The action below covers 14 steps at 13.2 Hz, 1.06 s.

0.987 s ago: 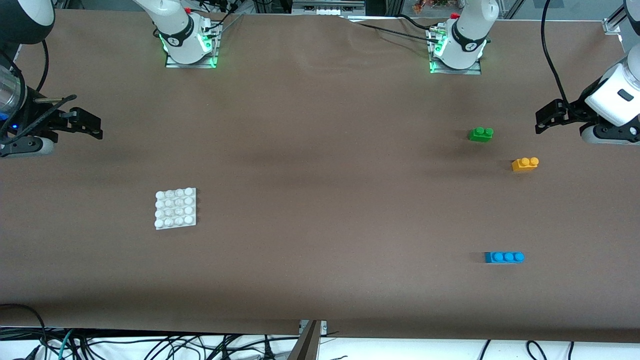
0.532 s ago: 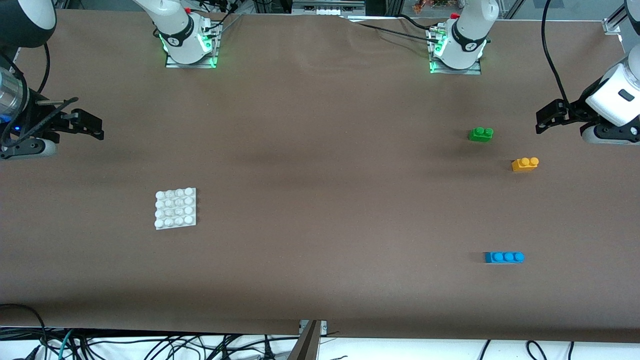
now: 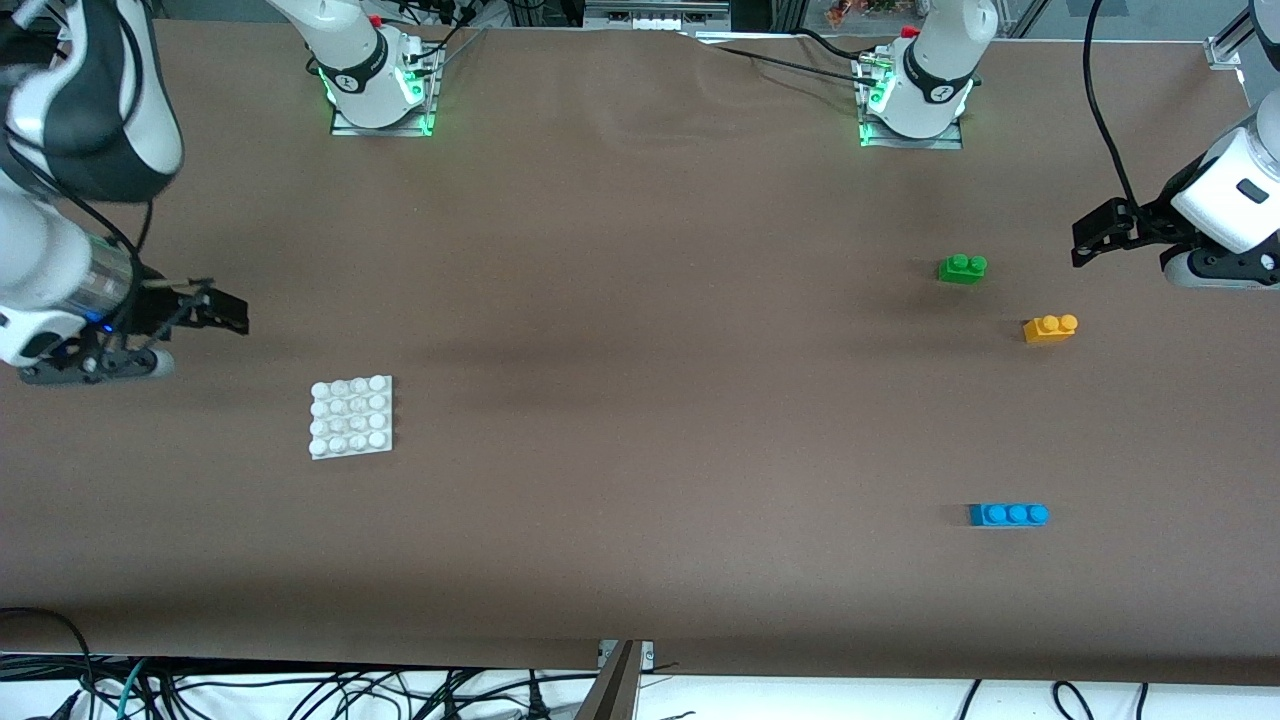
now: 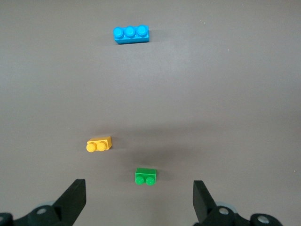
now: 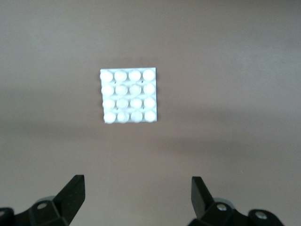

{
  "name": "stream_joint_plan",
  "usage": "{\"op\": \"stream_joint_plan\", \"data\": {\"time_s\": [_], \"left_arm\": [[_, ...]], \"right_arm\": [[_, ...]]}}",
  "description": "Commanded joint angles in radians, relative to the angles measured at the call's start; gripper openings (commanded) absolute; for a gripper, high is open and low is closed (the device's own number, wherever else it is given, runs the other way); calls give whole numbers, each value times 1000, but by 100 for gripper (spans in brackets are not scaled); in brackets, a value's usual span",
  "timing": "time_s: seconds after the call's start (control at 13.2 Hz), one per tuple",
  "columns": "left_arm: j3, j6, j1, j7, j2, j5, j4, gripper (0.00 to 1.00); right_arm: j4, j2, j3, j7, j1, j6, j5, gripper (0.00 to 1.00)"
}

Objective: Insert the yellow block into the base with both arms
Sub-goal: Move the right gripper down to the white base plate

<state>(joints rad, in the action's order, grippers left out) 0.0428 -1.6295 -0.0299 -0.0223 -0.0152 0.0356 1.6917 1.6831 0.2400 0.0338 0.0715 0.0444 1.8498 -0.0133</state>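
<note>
The yellow block (image 3: pixel 1050 328) lies on the table toward the left arm's end and also shows in the left wrist view (image 4: pixel 99 144). The white studded base (image 3: pixel 351 416) lies toward the right arm's end and also shows in the right wrist view (image 5: pixel 128 96). My left gripper (image 3: pixel 1085 240) is open and empty, up over bare table near the yellow block; its jaws (image 4: pixel 138 188) stand wide apart. My right gripper (image 3: pixel 232 318) is open and empty over bare table beside the base, apart from it, and it shows spread in its wrist view (image 5: pixel 136 186).
A green two-stud brick (image 3: pixel 962 268) lies a little farther from the front camera than the yellow block. A blue three-stud brick (image 3: pixel 1008 514) lies nearer to the camera. The arm bases (image 3: pixel 380 85) stand along the table's back edge. Cables hang below the front edge.
My right arm has swung down and toward the base, its gripper now closer to it. The left arm and all bricks have not moved.
</note>
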Motion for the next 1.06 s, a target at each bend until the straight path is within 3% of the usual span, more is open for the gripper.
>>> {"op": "stream_joint_plan", "data": {"time_s": [0.0,0.3,0.61,0.99], "left_arm": [[6,20,-10,4,9,-14,-24,100],[6,22,-8,5,9,-14,-24,100],[6,22,-8,5,9,-14,-24,100],[6,22,-8,4,9,-14,-24,100]], "right_arm": [[92,56,27,14,-8,164,61,100],[93,217,28,22,-23,347,133,100],[101,317,28,131,-43,456,327,100],[110,357,23,136,-40,514,331,100]]}}
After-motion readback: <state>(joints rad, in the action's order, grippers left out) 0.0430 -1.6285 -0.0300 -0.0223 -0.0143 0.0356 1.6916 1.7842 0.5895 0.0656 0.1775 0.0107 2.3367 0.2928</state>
